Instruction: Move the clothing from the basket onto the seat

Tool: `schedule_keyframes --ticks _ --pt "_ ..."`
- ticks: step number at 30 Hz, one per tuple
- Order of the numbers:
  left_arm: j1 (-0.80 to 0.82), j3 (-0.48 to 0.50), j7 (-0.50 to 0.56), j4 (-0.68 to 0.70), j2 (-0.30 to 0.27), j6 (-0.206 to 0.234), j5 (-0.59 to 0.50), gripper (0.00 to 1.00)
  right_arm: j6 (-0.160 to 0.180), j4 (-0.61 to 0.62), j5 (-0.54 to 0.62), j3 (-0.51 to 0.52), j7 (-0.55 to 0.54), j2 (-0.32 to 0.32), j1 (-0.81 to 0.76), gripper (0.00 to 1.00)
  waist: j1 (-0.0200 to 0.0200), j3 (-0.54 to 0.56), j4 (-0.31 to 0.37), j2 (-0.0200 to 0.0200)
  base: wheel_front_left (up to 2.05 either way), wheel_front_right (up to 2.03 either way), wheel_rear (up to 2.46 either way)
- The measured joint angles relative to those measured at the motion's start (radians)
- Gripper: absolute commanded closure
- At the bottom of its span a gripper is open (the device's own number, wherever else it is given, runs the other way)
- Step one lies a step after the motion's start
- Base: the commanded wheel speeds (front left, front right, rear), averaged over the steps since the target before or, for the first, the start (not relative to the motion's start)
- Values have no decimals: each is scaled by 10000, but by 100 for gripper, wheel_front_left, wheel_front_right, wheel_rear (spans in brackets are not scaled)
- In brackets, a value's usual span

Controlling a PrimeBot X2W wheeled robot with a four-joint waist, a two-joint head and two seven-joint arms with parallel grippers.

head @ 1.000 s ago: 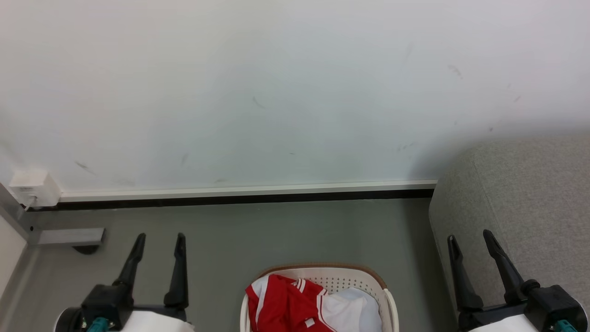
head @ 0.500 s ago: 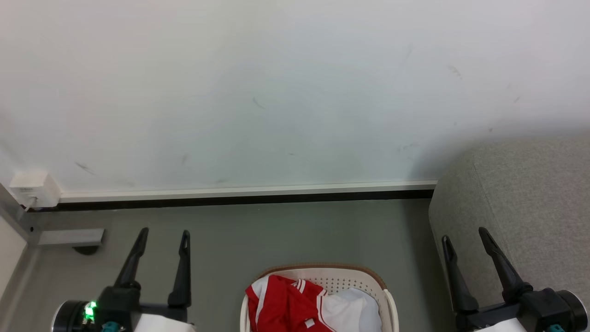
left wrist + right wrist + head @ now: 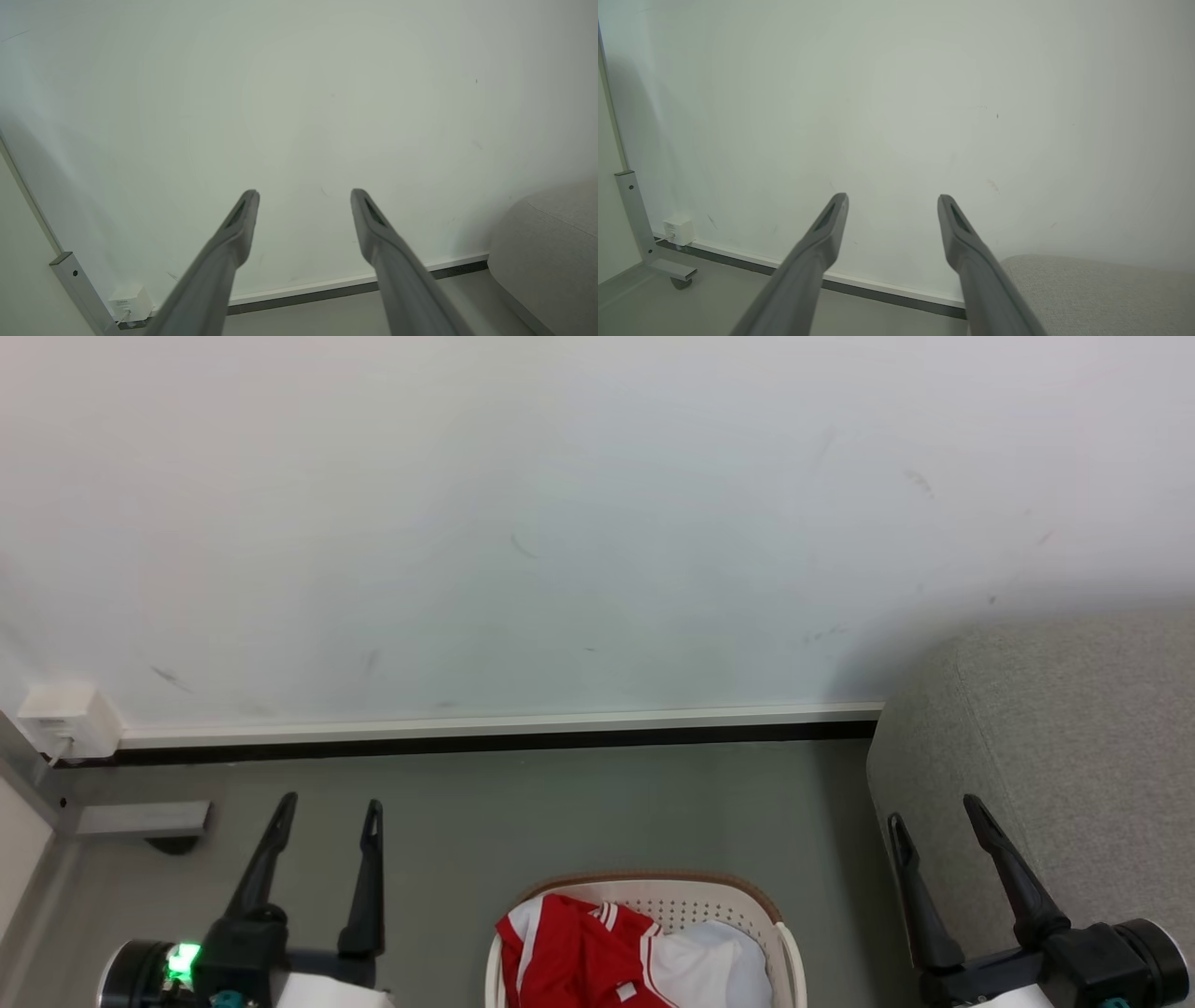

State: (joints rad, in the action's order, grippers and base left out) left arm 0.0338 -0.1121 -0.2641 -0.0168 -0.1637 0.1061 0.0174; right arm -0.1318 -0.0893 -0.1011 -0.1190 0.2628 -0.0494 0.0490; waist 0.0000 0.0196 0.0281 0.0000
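Note:
The white basket (image 3: 695,894) with a brown rim stands on the floor at the bottom centre of the head view. Inside lies the clothing (image 3: 574,952), red with white stripes, beside white fabric. The light grey seat (image 3: 1055,747) fills the right side and also shows as the seat (image 3: 546,252) and the seat (image 3: 1092,289) in the wrist views. My left gripper (image 3: 329,805) hovers open to the left of the basket, and my right gripper (image 3: 934,807) hovers open in front of the seat's end. Both hold nothing. The wrist views show the left gripper (image 3: 303,193) and right gripper (image 3: 892,198) pointing at the wall.
A white wall with a pale skirting board (image 3: 504,721) runs behind the grey floor. A small white box (image 3: 65,719) sits at the wall's foot on the left, beside a grey metal frame foot (image 3: 140,819).
Both grippers have edged slightly: the left tips a little up and right, the right gripper a little left. A green light now shows on the left wrist. The basket and clothing lie unchanged.

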Motion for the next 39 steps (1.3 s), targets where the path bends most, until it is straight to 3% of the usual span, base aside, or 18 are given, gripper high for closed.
schedule_keyframes --ticks 9,17,24,33,39 --pt "-2 125 0 -29 140 -155 33 0 0 10 -59 27 0 0 0 0 0 -17 26 0 0 0 0" --pt "246 274 0 -257 355 -602 155 0 0 186 -138 190 19 -2 -98 0 0 -237 -174 0 0 0 0" --pt "659 393 -2 -976 594 -1206 462 0 0 309 -161 295 19 -2 123 0 0 -534 36 0 0 0 0" --pt "2015 537 0 -2694 606 -1965 639 0 0 780 -151 405 21 0 882 0 1 -1896 516 0 0 0 0" --pt "2989 92 0 -4431 362 -2270 658 0 0 1095 -151 431 21 -4 1427 0 1 -2893 989 0 0 0 0"
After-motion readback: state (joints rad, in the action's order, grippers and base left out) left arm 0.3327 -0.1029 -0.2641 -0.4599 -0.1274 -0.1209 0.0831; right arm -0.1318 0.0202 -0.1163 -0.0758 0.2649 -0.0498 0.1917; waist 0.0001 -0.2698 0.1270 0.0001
